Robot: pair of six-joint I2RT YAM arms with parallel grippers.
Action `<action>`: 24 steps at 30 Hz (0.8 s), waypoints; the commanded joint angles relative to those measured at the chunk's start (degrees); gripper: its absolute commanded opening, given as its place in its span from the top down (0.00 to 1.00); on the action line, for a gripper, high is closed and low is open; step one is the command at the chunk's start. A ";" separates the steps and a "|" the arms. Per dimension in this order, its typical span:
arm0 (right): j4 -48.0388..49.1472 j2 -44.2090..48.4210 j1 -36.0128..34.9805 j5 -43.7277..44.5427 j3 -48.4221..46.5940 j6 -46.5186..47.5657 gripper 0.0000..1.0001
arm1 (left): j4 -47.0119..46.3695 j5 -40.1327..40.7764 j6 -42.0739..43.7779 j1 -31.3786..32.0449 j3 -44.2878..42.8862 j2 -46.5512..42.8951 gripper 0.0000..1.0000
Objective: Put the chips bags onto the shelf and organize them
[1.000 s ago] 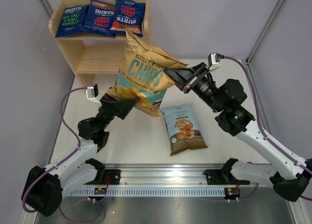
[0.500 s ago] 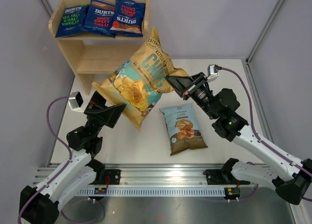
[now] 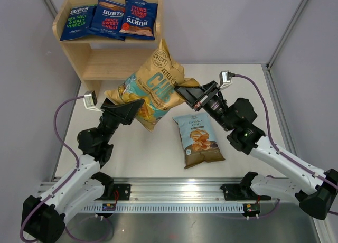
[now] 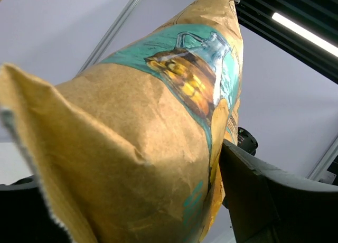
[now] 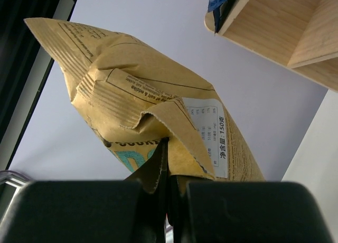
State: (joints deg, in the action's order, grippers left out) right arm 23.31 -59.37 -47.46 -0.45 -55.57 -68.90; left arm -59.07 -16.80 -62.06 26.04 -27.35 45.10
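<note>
The yellow chips bag (image 3: 150,90) hangs tilted in the air in front of the shelf (image 3: 105,63). My right gripper (image 3: 182,90) is shut on its crimped edge (image 5: 158,148). My left gripper (image 3: 129,108) stands open below the bag's lower left end; the bag (image 4: 148,148) fills the gap and touches the right finger (image 4: 264,195). Three dark-blue bags (image 3: 108,18) lie side by side on the shelf's top tier. The light-blue-and-brown Cassava bag (image 3: 199,140) lies flat on the table, below my right gripper.
The shelf's lower tier (image 3: 108,68) holds nothing. Grey walls close in the table on the left, back and right. A metal rail (image 3: 174,201) with both arm bases runs along the near edge.
The right gripper has swung the yellow bag down and to the left, tilting it. The left gripper drew back off the bag, then came up under its lower end again.
</note>
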 commanded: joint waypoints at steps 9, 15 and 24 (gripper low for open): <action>-11.17 6.28 -1.84 10.89 0.47 11.94 0.42 | 10.53 5.01 3.87 0.41 0.28 -8.00 0.53; -17.94 10.24 -1.84 18.46 -0.06 17.66 0.22 | 27.93 8.61 8.44 0.32 1.34 -17.58 0.57; -22.60 14.63 -1.76 23.73 -0.24 21.53 0.20 | 67.11 23.62 7.93 0.24 -4.27 -27.60 0.61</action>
State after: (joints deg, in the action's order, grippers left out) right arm 2.24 -46.81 -48.86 18.39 -54.94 -50.48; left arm -7.75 -3.33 -53.89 26.20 -26.65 19.62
